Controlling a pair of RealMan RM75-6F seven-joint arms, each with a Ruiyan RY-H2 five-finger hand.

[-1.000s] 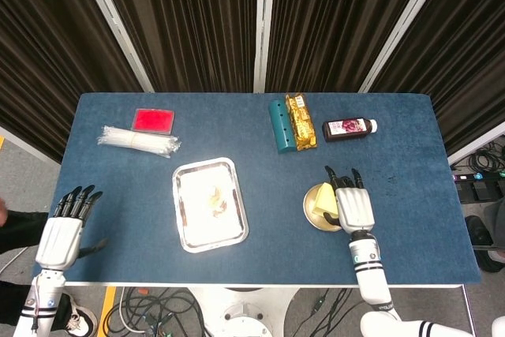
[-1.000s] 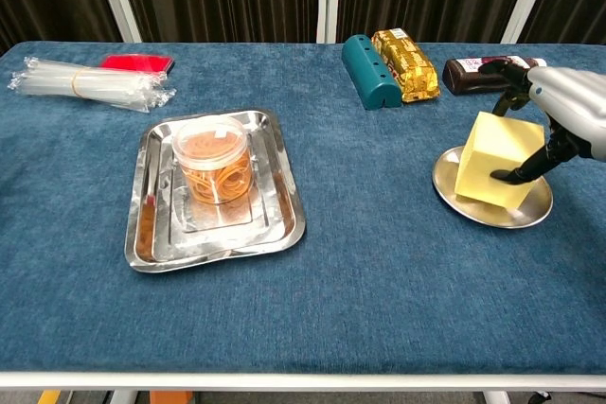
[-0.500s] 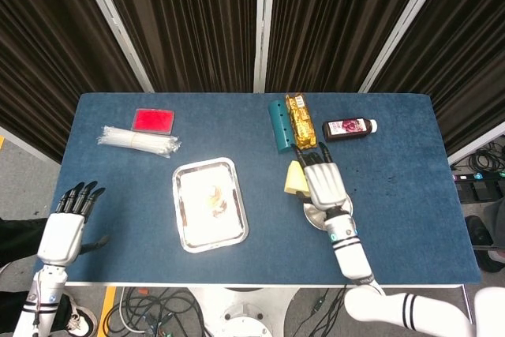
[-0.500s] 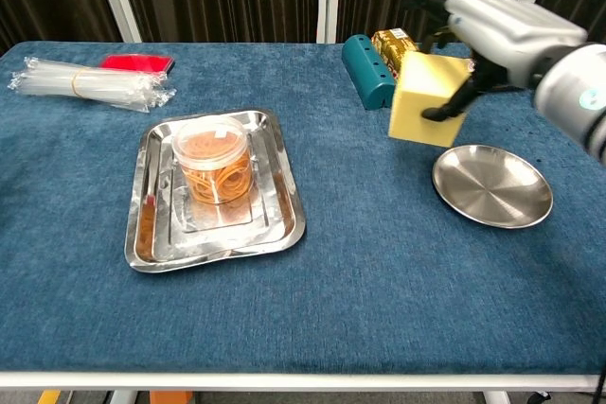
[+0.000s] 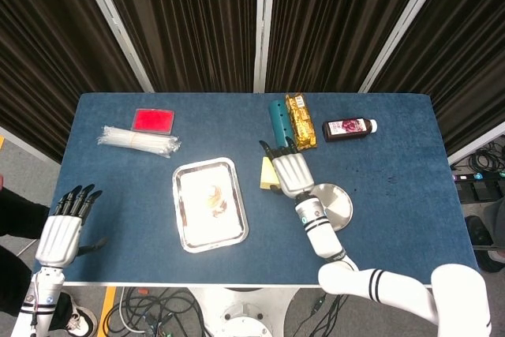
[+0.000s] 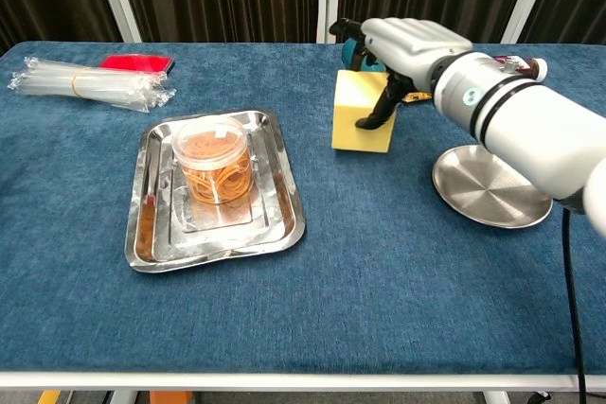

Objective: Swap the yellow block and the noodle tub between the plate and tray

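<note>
My right hand (image 6: 402, 49) grips the yellow block (image 6: 358, 125) from the side, between the tray and the plate; I cannot tell whether the block touches the cloth. From the head camera the right hand (image 5: 291, 173) covers the right part of the yellow block (image 5: 267, 174). A clear noodle tub (image 6: 213, 158) stands upright in the steel tray (image 6: 284, 224); overhead, the noodle tub (image 5: 216, 201) sits mid-tray (image 5: 189, 234). The round metal plate (image 6: 492, 186) is bare, also seen as the plate (image 5: 335, 204) right of the hand. My left hand (image 5: 63, 230) hovers off the table's left front corner, fingers spread, holding nothing.
A teal box (image 5: 276, 120), a gold snack pack (image 5: 299, 120) and a dark bottle (image 5: 347, 128) lie along the far edge behind the right hand. A red card (image 6: 137, 62) and a bundle of clear straws (image 6: 85, 82) lie at the far left.
My right hand lifted the yellow block off the plate and carried it left towards the tray, lowering it. The plate now lies bare. The left hand barely moved.
</note>
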